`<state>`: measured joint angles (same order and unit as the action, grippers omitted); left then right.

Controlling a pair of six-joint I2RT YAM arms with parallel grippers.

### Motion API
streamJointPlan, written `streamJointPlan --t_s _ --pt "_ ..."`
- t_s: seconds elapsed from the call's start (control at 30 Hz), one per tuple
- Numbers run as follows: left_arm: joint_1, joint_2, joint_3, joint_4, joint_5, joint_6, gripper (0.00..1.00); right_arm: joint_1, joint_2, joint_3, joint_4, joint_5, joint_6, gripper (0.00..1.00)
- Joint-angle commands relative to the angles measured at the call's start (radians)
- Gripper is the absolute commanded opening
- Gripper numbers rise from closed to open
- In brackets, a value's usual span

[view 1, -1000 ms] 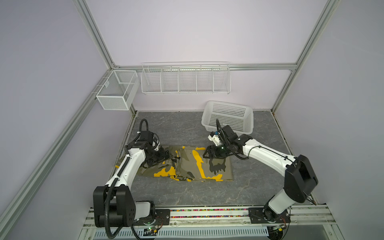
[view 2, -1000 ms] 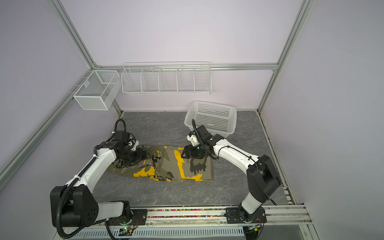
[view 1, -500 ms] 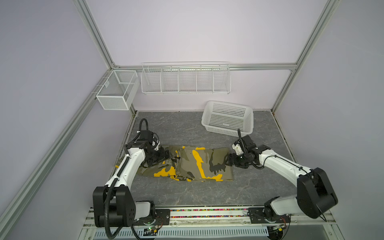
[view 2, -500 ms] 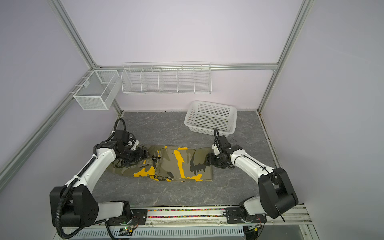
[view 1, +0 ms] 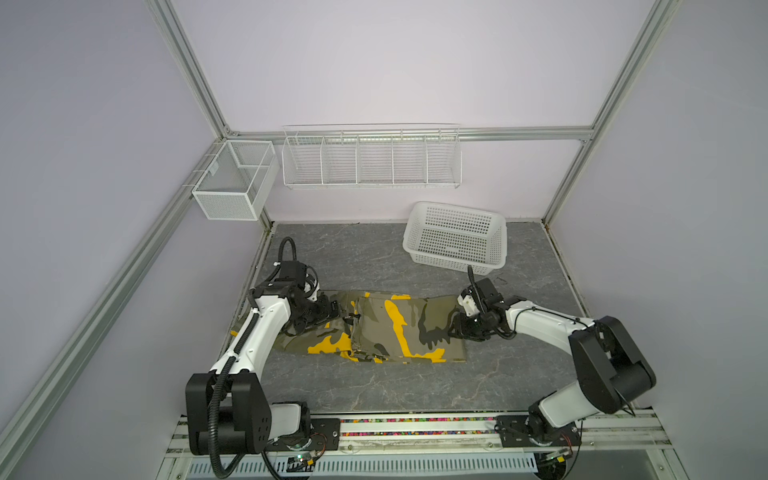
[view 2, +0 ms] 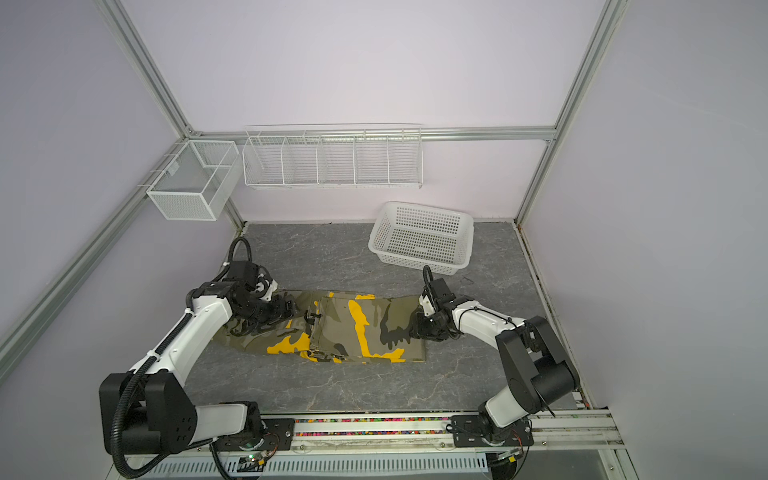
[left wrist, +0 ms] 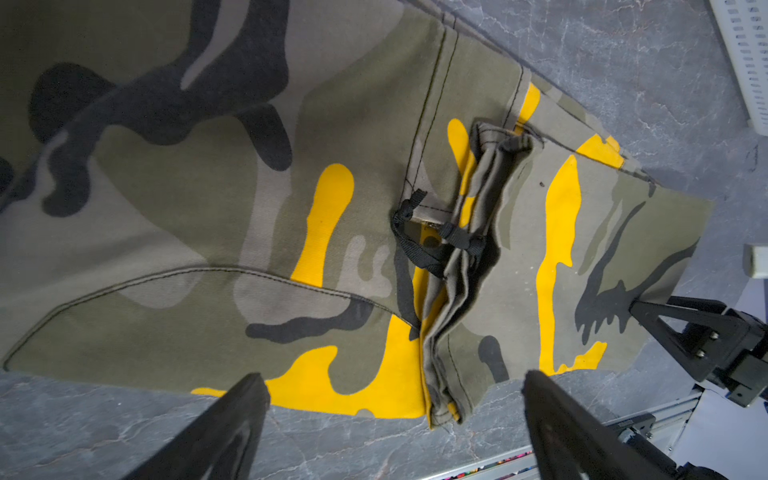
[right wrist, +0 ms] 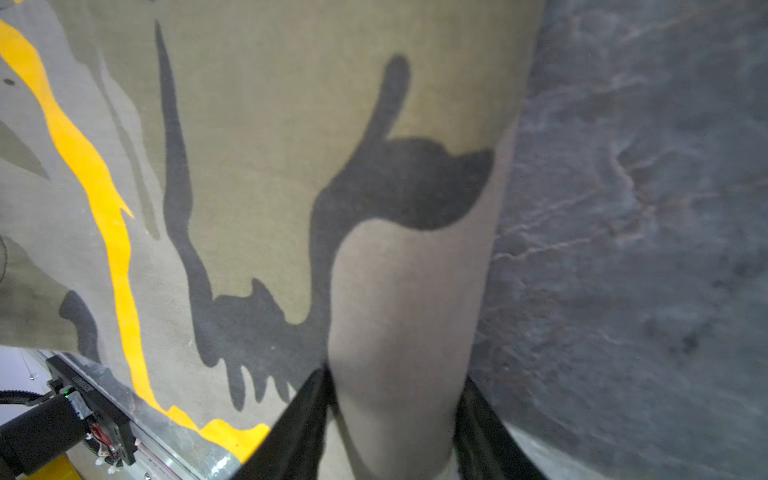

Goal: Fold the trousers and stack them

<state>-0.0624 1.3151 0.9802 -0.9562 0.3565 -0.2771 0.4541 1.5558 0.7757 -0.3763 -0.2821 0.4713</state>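
In both top views the trousers (view 1: 386, 328) lie flat on the grey surface (view 1: 374, 257), midway between the two arms. Their long side runs from 9 to 3 o'clock, and the white basket (view 1: 457, 206) stands apart at 1 o'clock. The half toward 3 o'clock is already doubled over, with its hems ending near the middle. The left jaws hang over the 9 o'clock end and the right jaws sit on the 3 o'clock fold edge.

From that I judge the step to be a second fold, carrying the 3 o'clock edge over to 9 o'clock. To do it well, the right jaws should take every layer at the fold. They should lift low and travel straight across so that the edges meet squarely. The left jaws could pin the 9 o'clock end against dragging.

In the left wrist view the left jaws stand wide apart and empty, with their fingers (left wrist: 232, 419) poised over the cloth's long edge. This view shows detail too small for the top views. The hems are bunched into a rumpled ridge (left wrist: 465, 270), and a black strap (left wrist: 428, 249) lies looped across it. That is likely to leave a lump under the next fold unless it is smoothed. A right fingertip (left wrist: 648, 311) touches the far edge of the cloth.

Only the right wrist view shows a strip of cloth filling the gap between the right jaws, just beside bare surface. I cannot tell whether they pinch it tight, or how many layers they hold.
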Motion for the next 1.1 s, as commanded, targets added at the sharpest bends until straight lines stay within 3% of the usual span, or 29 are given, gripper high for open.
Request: streamJointPlan --t_s 0.0,0.1,0.3,0.43,0.67,0.8,1.0,1.07 --pt "0.006 -0.028 0.008 -0.021 0.001 -0.008 0.96 0.010 0.050 -0.028 0.016 -0.038 -0.012 0.35" --pt "0.006 -0.030 0.012 -0.026 -0.002 -0.007 0.96 0.011 0.023 -0.001 -0.012 -0.048 -0.018 0.20" --pt "0.007 -0.034 0.021 -0.033 -0.005 -0.009 0.96 -0.032 -0.112 0.076 -0.175 -0.012 -0.071 0.07" --pt "0.007 -0.027 0.021 -0.034 -0.002 -0.010 0.95 -0.112 -0.185 0.138 -0.336 -0.017 -0.140 0.06" --pt "0.007 0.021 0.020 -0.021 0.016 0.002 0.94 -0.346 -0.313 0.283 -0.615 -0.037 -0.253 0.06" --pt "0.007 0.065 0.012 -0.001 0.002 0.004 0.91 -0.484 -0.356 0.377 -0.668 -0.085 -0.264 0.06" --pt "-0.027 0.121 0.009 0.047 0.010 -0.003 0.82 -0.534 -0.331 0.530 -0.705 -0.196 -0.264 0.06" --pt "-0.037 0.133 0.003 0.076 0.017 -0.015 0.75 -0.525 -0.323 0.560 -0.704 -0.234 -0.251 0.06"
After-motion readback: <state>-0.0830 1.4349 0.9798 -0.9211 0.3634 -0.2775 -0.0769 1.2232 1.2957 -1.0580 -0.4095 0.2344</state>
